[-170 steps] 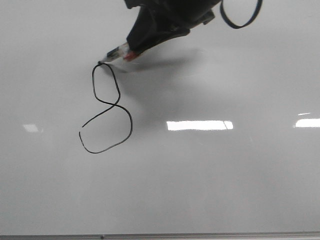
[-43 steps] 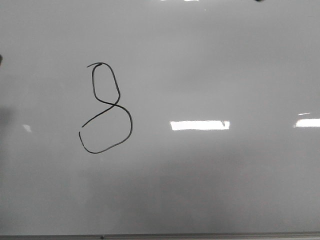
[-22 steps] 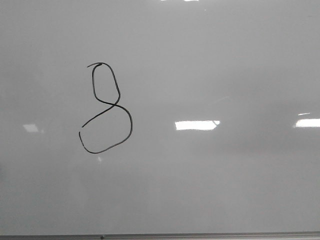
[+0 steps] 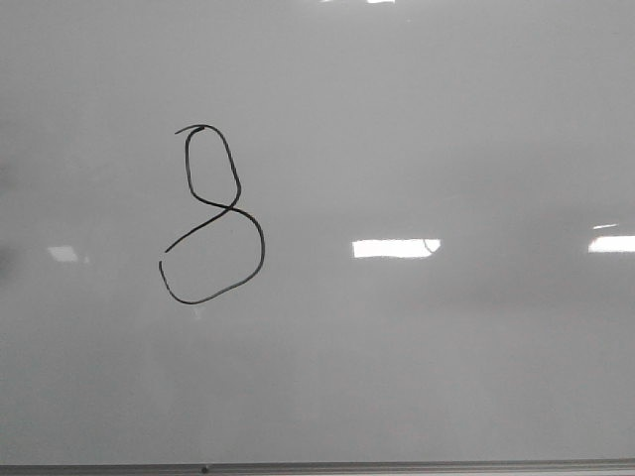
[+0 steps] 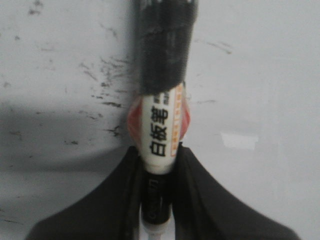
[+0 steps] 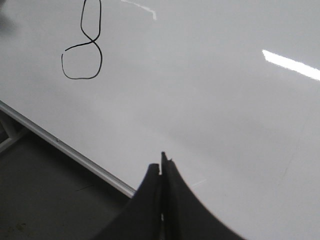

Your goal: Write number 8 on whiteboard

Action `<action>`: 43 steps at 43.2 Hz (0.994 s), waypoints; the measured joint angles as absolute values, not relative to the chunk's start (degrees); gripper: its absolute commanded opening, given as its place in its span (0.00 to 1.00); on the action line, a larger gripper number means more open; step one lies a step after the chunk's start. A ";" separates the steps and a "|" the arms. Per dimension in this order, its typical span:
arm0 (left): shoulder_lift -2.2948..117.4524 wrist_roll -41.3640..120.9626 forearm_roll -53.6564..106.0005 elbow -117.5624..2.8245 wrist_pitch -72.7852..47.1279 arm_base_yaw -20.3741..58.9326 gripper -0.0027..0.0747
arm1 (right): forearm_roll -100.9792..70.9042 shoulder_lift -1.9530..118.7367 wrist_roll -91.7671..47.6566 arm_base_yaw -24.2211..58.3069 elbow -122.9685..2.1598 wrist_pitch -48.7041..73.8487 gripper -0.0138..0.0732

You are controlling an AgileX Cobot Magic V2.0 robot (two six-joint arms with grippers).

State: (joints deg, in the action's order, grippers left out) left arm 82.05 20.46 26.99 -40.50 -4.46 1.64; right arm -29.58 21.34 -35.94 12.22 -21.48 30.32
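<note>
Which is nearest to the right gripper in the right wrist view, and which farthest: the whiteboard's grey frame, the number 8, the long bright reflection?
From the right gripper:
1. Grey frame, at the whiteboard's edge.
2. Long bright reflection.
3. Number 8, at the far corner.

A thin black number 8 (image 4: 212, 213), lower loop unclosed, stands left of centre on the glossy whiteboard (image 4: 446, 377).

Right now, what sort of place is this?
Probably a lab or office writing setup: a glossy whiteboard lit by ceiling-light reflections, a hand-drawn 8 on it, and a marker held in the left tool.
</note>
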 measured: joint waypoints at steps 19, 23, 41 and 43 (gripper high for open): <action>83.03 20.46 26.99 -41.20 -4.80 1.64 0.45 | -29.58 21.34 -35.94 12.22 -21.48 30.32 0.08; 81.62 20.36 26.99 -41.20 -4.92 1.64 0.45 | -29.58 21.34 -35.94 12.22 -21.48 30.32 0.08; 61.38 20.37 23.01 -34.17 -9.90 1.64 0.31 | -29.58 21.34 -35.94 12.22 -21.48 30.32 0.08; 57.86 20.37 22.91 -33.14 -10.49 1.64 0.24 | -29.58 21.34 -35.94 12.22 -21.48 30.32 0.08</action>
